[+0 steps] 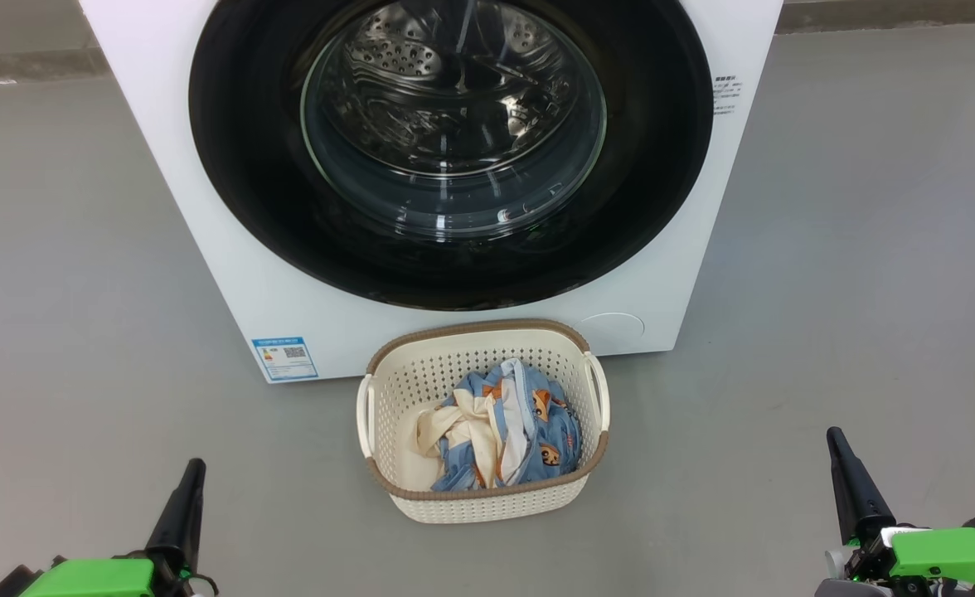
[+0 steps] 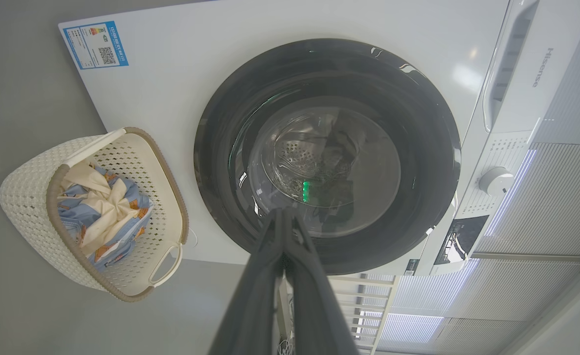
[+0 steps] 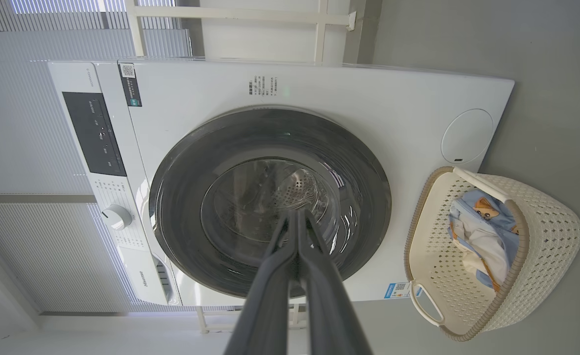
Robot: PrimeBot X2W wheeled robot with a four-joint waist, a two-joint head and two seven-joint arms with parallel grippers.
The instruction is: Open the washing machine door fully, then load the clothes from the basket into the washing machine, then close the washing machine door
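The white washing machine [image 1: 230,274] stands ahead with its round black washing machine door [image 1: 451,149] flush against the front, glass bowl showing the steel drum. On the floor in front sits the cream basket [image 1: 487,499] holding light-blue printed and cream clothes [image 1: 500,435]. My left gripper [image 1: 193,466] is low at the left, shut, well short of the basket. At the lower right my right gripper [image 1: 834,438] is shut too, holding nothing. The left wrist view shows the door [image 2: 327,158] and basket [image 2: 28,190]; the right wrist view shows the door [image 3: 270,199] and basket [image 3: 546,236].
Grey floor [image 1: 73,332] spreads on both sides of the machine. A blue label sticker [image 1: 284,358] marks the machine's lower left corner. The control panel [image 3: 95,133] and a white knob [image 3: 116,217] sit on the machine's top band. Pale slatted panels [image 2: 556,197] stand behind.
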